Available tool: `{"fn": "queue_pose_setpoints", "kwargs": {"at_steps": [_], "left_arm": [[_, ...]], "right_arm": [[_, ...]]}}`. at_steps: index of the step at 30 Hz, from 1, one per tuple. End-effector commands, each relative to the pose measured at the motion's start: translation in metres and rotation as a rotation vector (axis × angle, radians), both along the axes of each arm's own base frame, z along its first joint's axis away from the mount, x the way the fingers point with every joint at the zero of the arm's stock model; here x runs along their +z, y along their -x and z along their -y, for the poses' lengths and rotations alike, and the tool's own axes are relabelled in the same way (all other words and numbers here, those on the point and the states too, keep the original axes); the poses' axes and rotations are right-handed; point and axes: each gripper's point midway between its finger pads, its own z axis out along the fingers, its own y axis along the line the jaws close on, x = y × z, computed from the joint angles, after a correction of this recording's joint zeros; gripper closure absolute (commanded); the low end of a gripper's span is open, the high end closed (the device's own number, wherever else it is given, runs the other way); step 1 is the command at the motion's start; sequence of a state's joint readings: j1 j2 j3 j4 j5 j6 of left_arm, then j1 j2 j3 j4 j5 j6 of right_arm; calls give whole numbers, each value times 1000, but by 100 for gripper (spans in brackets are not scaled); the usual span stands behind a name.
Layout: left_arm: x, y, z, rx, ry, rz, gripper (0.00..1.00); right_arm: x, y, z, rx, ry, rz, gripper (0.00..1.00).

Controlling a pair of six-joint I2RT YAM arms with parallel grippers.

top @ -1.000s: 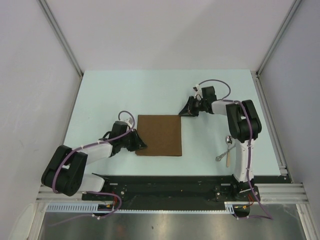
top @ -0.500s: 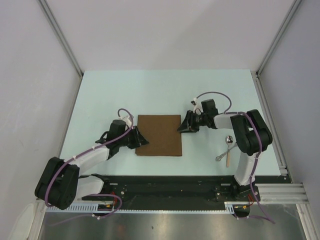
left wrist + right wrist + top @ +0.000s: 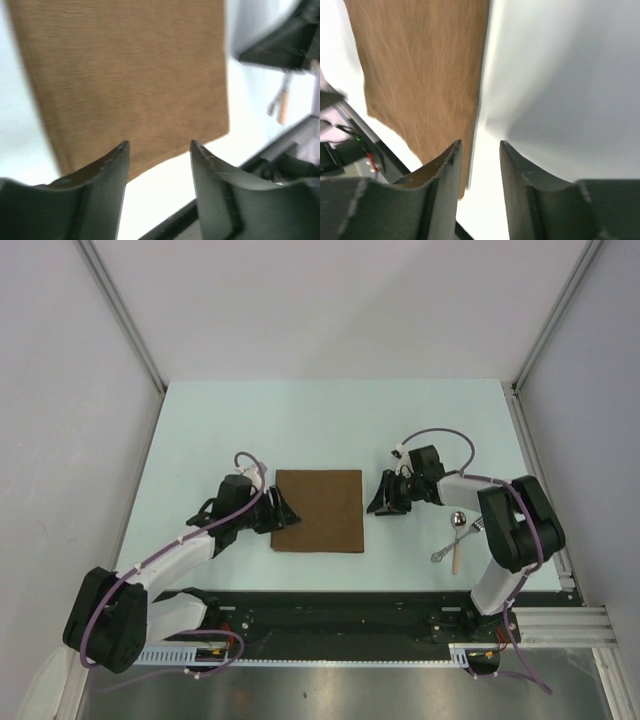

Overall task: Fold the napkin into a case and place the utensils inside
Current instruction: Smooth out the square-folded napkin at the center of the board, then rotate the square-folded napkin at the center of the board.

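The napkin [image 3: 320,510] lies flat between left claw [image 3: 287,512] and right claw [image 3: 376,504] — both parted, empty.

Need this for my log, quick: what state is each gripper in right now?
Left gripper: open, holding nothing, by the napkin.
Right gripper: open, holding nothing.

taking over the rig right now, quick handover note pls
Left gripper: open, empty, at the left edge of the napkin.
Right gripper: open, empty, just off the napkin's right edge.
Napkin: flat rectangle on the table, between the grippers.
Utensils: on the table to its right, apart from it.
Done: no case visible, nothing tucked in.
Left: fold the case, put the utensils inside.
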State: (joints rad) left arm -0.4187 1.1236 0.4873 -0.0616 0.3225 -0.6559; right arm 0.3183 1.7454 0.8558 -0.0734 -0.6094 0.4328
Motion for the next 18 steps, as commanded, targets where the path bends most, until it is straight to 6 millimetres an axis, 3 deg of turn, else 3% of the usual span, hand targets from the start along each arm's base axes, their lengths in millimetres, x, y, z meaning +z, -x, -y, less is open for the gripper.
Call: {"fn": "queue_pose_setpoints", "kwargs": {"at_steps": [1,3,5,11,18], "left_arm": [[-9,-6,-30,136,-144,-38,34],[-22,-6,-48,221,-202,-91,31],[-31,-5,-53,243,-215,-125,31],[-42,-11,-51,248,-185,-142,30],[-67,-1,-40,174,-157,-192,49]], "right_arm": [[5,35,-2,42,111,20,54],[6,50,-6,49,112,20,44],[1,63,-12,72,127,10,40],[-16,88,-10,78,139,-27,39],[-10,91,2,56,172,12,39]]}}
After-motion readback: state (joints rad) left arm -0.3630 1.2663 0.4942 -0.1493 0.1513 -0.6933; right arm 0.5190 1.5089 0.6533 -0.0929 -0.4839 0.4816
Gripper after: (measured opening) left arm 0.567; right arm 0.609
